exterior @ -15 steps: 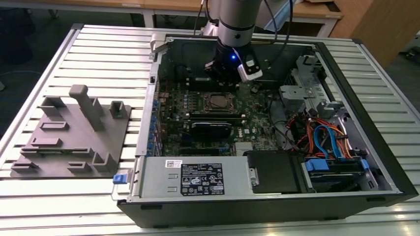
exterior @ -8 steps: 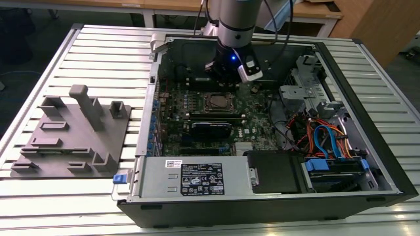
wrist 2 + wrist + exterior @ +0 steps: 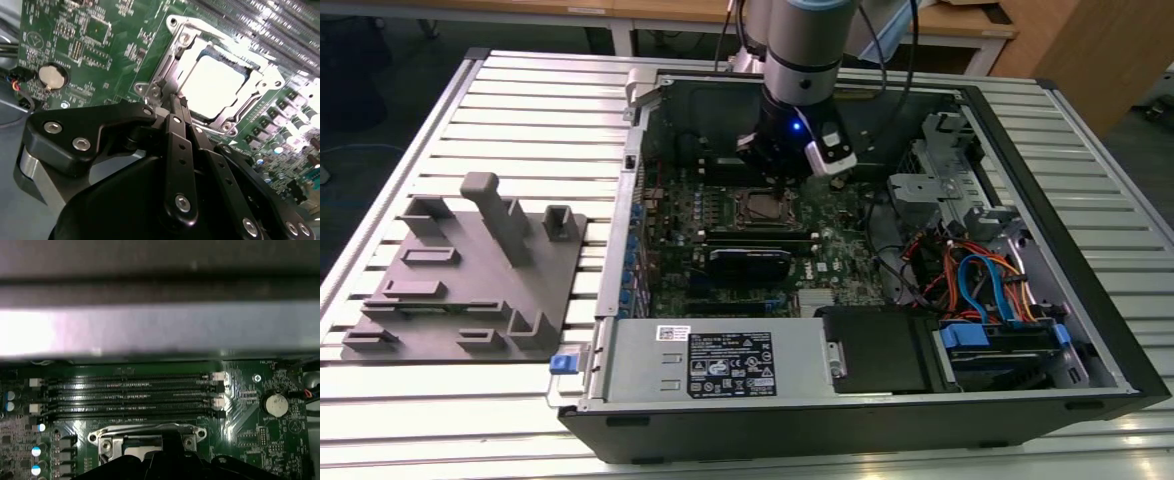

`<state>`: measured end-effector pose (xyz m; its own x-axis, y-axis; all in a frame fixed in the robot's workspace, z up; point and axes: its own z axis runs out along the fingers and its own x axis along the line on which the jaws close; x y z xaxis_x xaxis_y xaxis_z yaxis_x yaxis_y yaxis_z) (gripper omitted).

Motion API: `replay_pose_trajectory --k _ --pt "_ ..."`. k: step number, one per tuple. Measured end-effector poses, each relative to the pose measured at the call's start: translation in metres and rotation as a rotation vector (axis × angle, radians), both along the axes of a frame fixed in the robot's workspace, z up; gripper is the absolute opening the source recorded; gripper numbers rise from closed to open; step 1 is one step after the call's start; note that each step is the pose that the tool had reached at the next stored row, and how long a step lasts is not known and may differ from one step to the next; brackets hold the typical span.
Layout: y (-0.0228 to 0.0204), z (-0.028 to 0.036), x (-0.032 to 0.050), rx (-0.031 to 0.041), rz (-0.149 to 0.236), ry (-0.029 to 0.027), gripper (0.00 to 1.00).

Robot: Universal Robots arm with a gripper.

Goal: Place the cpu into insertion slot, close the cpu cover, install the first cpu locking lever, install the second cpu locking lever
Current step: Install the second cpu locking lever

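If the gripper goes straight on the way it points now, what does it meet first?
Most likely the silver cpu cover at the edge of the insertion slot. The gripper points at that edge, with the cpu just beyond. Depth is unclear.

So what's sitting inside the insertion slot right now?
In the second wrist view the cpu lies in the insertion slot, its metal top showing through the cpu cover lying over it. The gripper hides the near edge; the contacts beneath are covered.
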<state>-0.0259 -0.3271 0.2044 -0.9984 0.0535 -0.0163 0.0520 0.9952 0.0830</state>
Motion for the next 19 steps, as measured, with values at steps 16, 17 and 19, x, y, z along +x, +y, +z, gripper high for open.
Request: replay_pose_trajectory --k 16,17,19 --pt "-0.0025 0.0 0.0 -0.0002 0.0 0.0001 0.1" --pt "-0.0037 0.0 0.0 -0.0001 0.0 0.0 0.1" --pt "-0.0068 0.0 0.0 -0.0001 0.0 0.0 0.1"
